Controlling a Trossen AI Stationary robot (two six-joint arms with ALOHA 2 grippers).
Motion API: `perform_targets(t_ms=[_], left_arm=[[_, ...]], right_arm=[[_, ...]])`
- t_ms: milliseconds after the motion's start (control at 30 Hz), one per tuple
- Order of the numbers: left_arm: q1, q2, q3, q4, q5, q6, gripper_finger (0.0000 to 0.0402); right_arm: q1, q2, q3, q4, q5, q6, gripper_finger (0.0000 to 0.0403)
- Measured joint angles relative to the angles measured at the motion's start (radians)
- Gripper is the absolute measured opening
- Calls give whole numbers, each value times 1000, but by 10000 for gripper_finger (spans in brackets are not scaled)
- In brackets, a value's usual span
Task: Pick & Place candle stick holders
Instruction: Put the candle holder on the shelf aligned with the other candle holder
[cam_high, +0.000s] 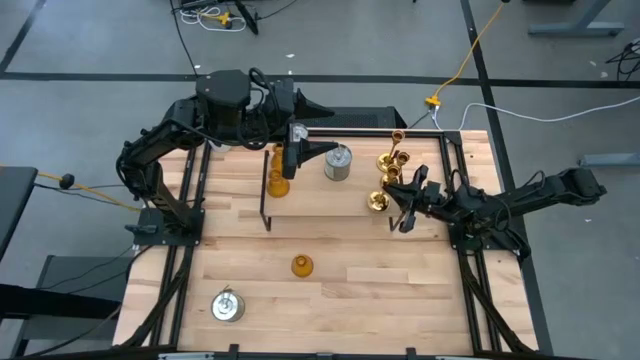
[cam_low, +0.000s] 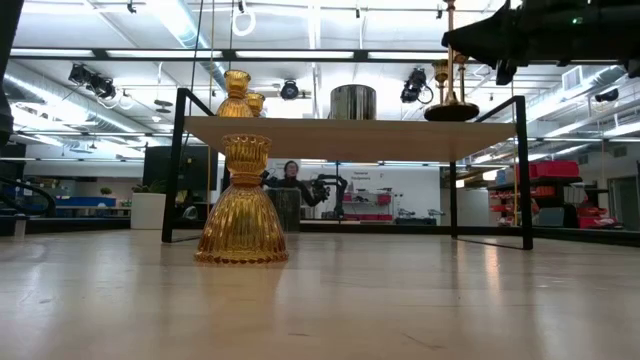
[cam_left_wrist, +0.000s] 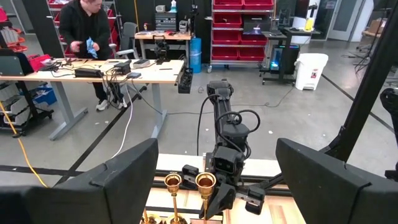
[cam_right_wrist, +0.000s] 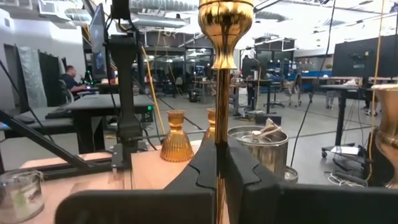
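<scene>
On the raised wooden rack with black wire sides (cam_high: 320, 195), near the far edge of the pale wooden counter (cam_high: 380, 290), most of the candle stick holders are standing together. At the rack's right end the right claw (cam_high: 402, 199) is clamping its fingers tight on the thin stem of a tall shiny gold brass holder with a flared base (cam_right_wrist: 222, 37), which is standing upright; in the right wrist view the stem is running straight up between the two dark fingers. More gold brass holders (cam_high: 392, 160) are standing just beside it, toward the rack's far right corner. A silver-grey metal can-shaped holder (cam_high: 339, 162) is sitting near the middle of the rack's far edge, and two amber-orange bulbous glass holders (cam_high: 278, 175) are standing at the rack's left end. The left claw (cam_high: 310, 148) is hovering above the rack between the amber pair and the silver can, its fingers (cam_left_wrist: 115, 180) spread wide apart and gripping nothing. Out on the open counter, another amber-orange ribbed holder (cam_high: 301, 265) is standing alone near the middle, and a second silver-grey can-shaped holder (cam_high: 227, 306) is sitting toward the near left corner. Beyond the counter, a person in dark clothing (cam_left_wrist: 87, 37) is standing at a desk.
</scene>
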Motion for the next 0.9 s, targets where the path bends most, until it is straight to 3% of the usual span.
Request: perform_targets(t_ms=[300,667,900], left_arm=[[0,0,0,0,0,0,332],[0,0,0,0,0,0,332],[0,0,0,0,0,0,332]], right_arm=[[33,-49,0,19,0,3,1],[73,-213,0,-186,24,4,1],[73,-242,0,-216,-1,29,1]])
